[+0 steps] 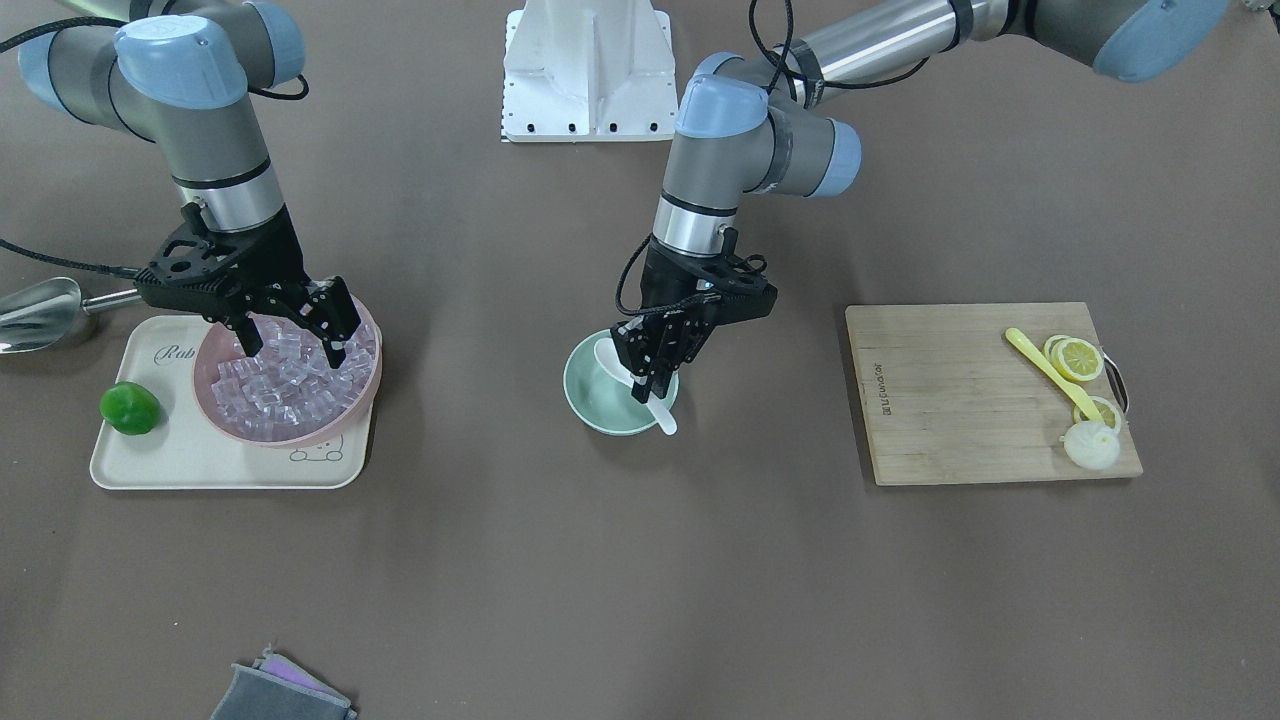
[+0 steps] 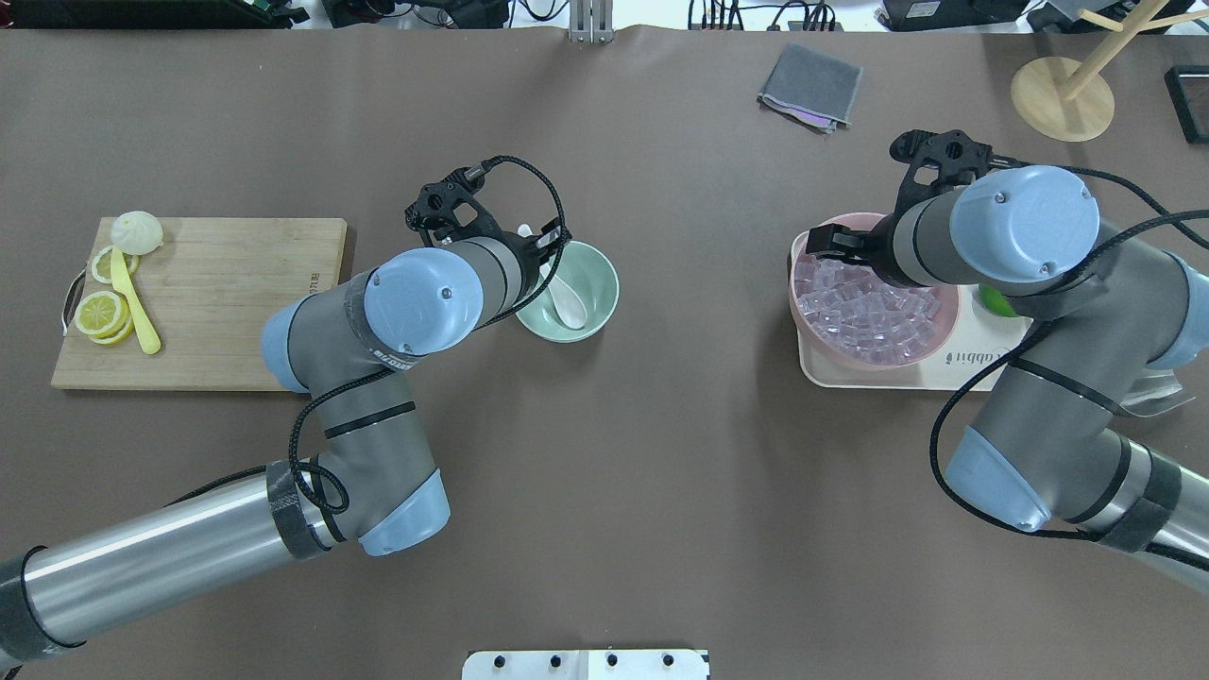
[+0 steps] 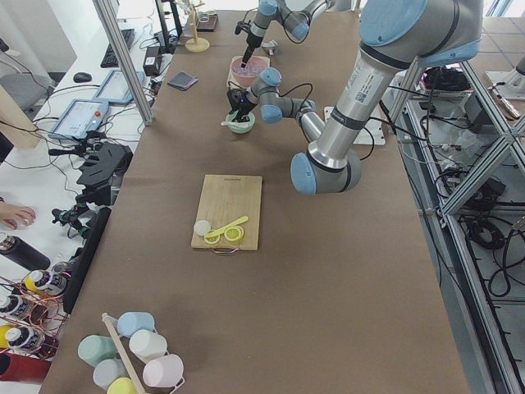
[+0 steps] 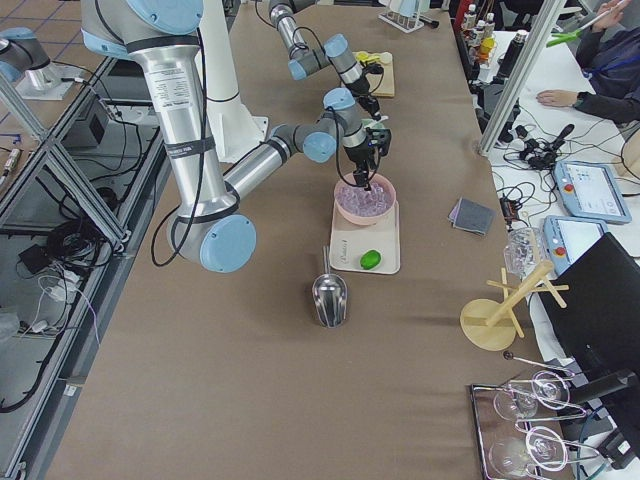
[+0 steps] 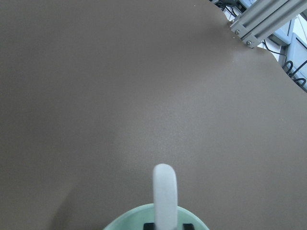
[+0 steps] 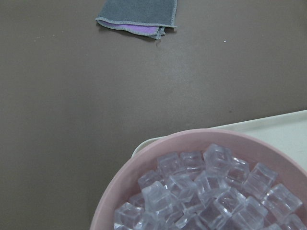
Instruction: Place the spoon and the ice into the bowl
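Note:
The mint-green bowl (image 1: 590, 410) stands mid-table. The white spoon (image 1: 608, 360) lies with its oval end inside the bowl and its handle sticking out over the rim. My left gripper (image 1: 655, 385) is over the bowl, opening around the spoon's handle. The left wrist view shows the handle (image 5: 165, 196) above the bowl's rim (image 5: 129, 220). Clear ice cubes (image 1: 290, 385) fill a pink bowl (image 1: 370, 390). My right gripper (image 1: 295, 340) is open, with its fingertips down at the top of the ice pile. The right wrist view shows the ice (image 6: 206, 191) close below.
The pink bowl sits on a cream tray (image 1: 200, 460) with a green lime (image 1: 130, 408). A steel scoop (image 1: 40, 312) lies beside the tray. A wooden board (image 1: 960, 400) holds a yellow spoon (image 1: 1050, 370), lemon slices (image 1: 1078, 358) and a bun (image 1: 1090, 445). A grey cloth (image 1: 280, 690) lies near the table edge.

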Controlling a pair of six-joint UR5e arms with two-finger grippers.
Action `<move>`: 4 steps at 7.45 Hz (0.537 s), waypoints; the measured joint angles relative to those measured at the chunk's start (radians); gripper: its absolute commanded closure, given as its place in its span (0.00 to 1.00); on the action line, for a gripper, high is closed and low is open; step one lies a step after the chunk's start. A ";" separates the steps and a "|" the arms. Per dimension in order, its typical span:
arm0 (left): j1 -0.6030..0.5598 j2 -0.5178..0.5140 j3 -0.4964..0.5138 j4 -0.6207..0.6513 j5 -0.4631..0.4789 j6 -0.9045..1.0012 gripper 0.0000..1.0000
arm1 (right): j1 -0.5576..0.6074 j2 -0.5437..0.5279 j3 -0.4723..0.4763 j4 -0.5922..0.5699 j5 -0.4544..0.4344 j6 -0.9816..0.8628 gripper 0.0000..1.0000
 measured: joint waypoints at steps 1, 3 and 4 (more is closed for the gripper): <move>0.001 0.010 -0.039 0.005 -0.023 0.068 0.02 | -0.005 -0.001 0.000 0.000 -0.009 0.001 0.07; -0.070 0.115 -0.189 0.049 -0.241 0.272 0.02 | -0.014 0.000 -0.010 0.000 -0.030 -0.002 0.12; -0.151 0.184 -0.239 0.064 -0.394 0.397 0.02 | -0.019 -0.002 -0.016 0.000 -0.044 -0.007 0.17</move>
